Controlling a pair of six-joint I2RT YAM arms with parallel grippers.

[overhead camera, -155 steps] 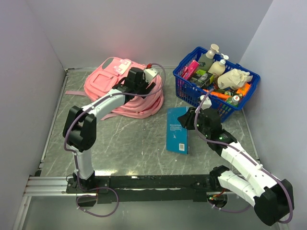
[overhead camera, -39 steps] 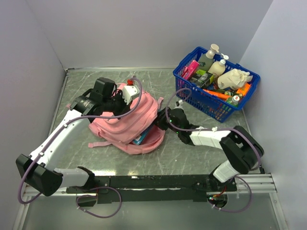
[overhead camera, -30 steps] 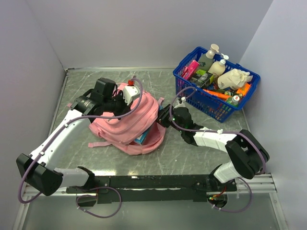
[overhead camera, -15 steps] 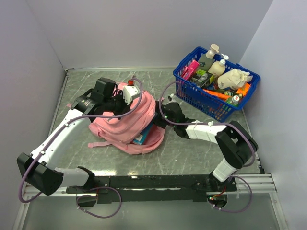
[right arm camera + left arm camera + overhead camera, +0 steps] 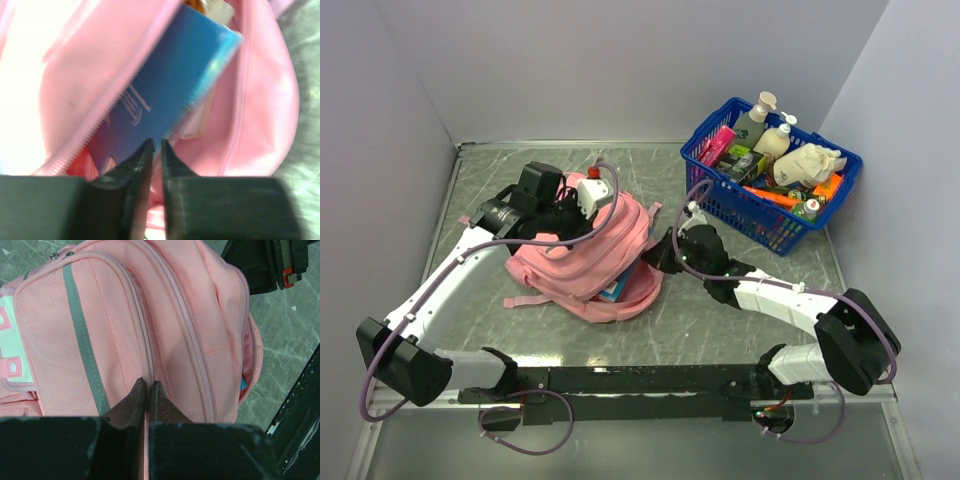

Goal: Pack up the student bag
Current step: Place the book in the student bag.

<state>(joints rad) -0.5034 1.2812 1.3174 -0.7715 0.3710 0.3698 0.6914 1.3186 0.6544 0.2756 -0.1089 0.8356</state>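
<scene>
On the left, the left gripper (image 5: 148, 390) is pinched tight on a fold of cloth on top of the bag (image 5: 582, 262). I think it is lifting the cloth so the mouth stays wide.

The bag lies on its side in the middle of the desk (image 5: 710, 330). Its open mouth faces right, toward the right arm. That arm is the nearer one to the mouth.

A blue book (image 5: 165, 90) sits partly in the mouth. Its long side lies along the mouth. The right gripper (image 5: 155, 146) is at the book's near edge with its fingers almost together. I cannot tell if it is holding the book.

The next push should go straight left, into the bag.

The basket (image 5: 730, 205) stands far right.
</scene>
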